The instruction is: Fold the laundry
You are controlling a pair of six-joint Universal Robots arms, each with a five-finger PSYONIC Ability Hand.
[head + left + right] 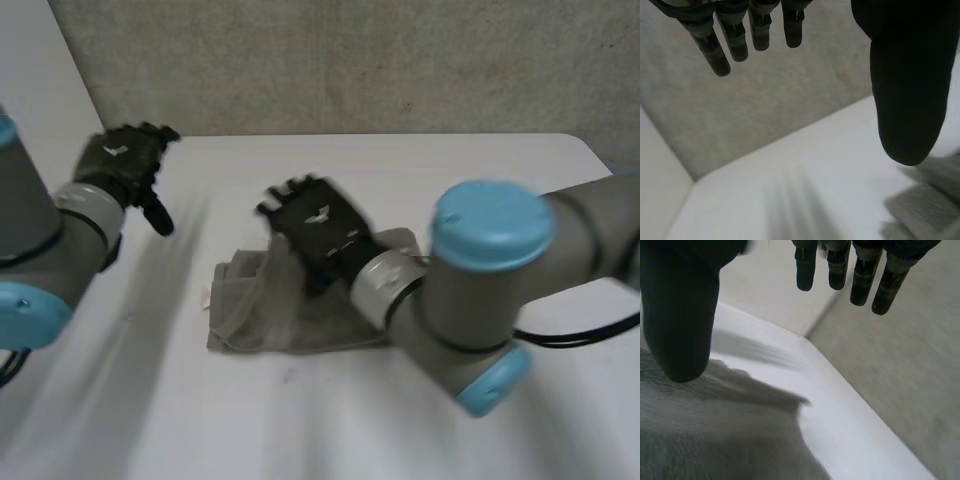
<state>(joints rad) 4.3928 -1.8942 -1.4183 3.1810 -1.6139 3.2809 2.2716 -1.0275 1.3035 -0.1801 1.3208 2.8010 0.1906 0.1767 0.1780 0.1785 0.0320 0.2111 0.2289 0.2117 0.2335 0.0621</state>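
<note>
A grey cloth [270, 310] lies folded into a small rough rectangle in the middle of the white table [330, 420]. My right hand [315, 225] hovers over the cloth's far right part, palm down, fingers straight, holding nothing. In the right wrist view its fingers [860, 275] and thumb [680, 315] stand spread above the cloth [715, 435]. My left hand [125, 160] is raised at the table's far left, away from the cloth, open and empty. The left wrist view has its fingers [735, 35] straight and the thumb [907, 85] apart, with a corner of the cloth [925, 205] beyond the thumb.
A grey wall [350, 60] runs behind the table's far edge. A small white tag [206, 297] sticks out at the cloth's left edge. Bare table lies in front of the cloth and to its left.
</note>
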